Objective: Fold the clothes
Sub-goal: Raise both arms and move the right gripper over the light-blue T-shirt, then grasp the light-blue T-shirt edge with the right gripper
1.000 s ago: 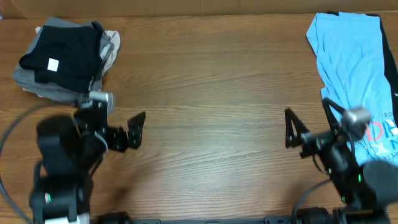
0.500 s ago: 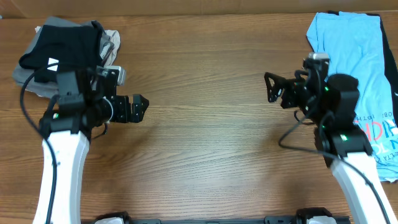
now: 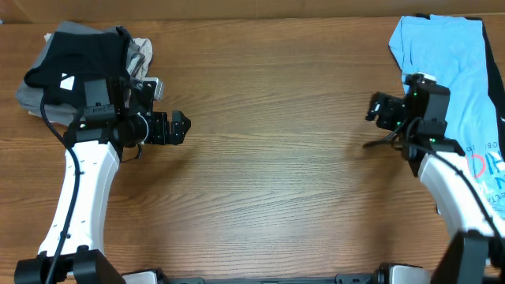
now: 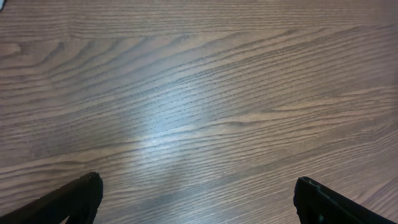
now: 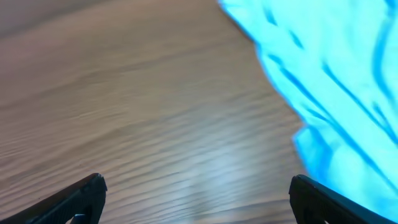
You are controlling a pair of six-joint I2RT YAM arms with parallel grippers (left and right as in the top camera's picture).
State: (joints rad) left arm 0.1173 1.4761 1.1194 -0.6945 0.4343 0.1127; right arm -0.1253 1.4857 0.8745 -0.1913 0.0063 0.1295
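Far left, at the back corner of the wooden table (image 3: 268, 181), a black garment (image 3: 75, 67) with a small white label (image 3: 67, 80) sits on top of a heap of grey clothes (image 3: 31, 106). Just beside that heap is the left gripper (image 3: 178, 128), pointing toward the middle of the table with its jaws spread wide and nothing between them. The left wrist view shows only bare wood grain between its two black fingertips (image 4: 74, 196).

Across the middle, well apart, the right gripper (image 3: 380, 110) hovers over the wood just beside the light blue T-shirt (image 3: 446, 67). Its jaws are wide apart too, holding nothing. The T-shirt lies along the table's right edge, with red-and-white lettering (image 3: 483, 167) showing near the arm. In the right wrist view, rumpled blue cloth fills the upper right and there is wood between the fingers.
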